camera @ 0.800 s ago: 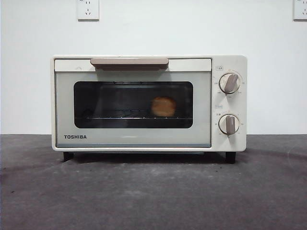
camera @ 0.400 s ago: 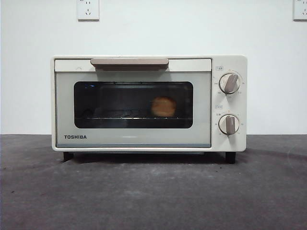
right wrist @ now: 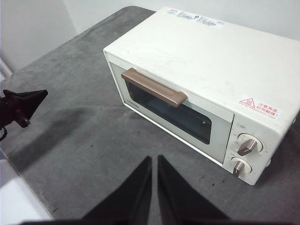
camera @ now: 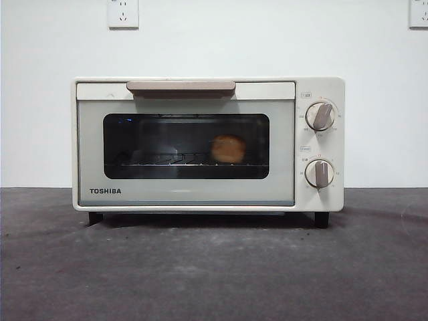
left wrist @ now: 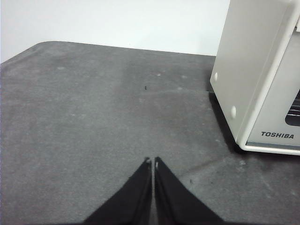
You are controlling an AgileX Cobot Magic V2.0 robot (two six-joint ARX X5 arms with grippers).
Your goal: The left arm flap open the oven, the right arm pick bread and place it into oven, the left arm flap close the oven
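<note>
The cream-white TOSHIBA oven stands in the middle of the table with its door closed and its beige handle at the top. Behind the dark glass, the golden bread rests on the wire rack, right of centre. My left gripper is shut, low over the dark mat, off the oven's left side. Raised above and in front of the oven, my right gripper is shut and holds nothing. The left arm's black tip shows in the right wrist view.
The dark grey mat covers the table in front of the oven. A white wall with two sockets stands behind. The mat's rounded edge lies beyond the left gripper.
</note>
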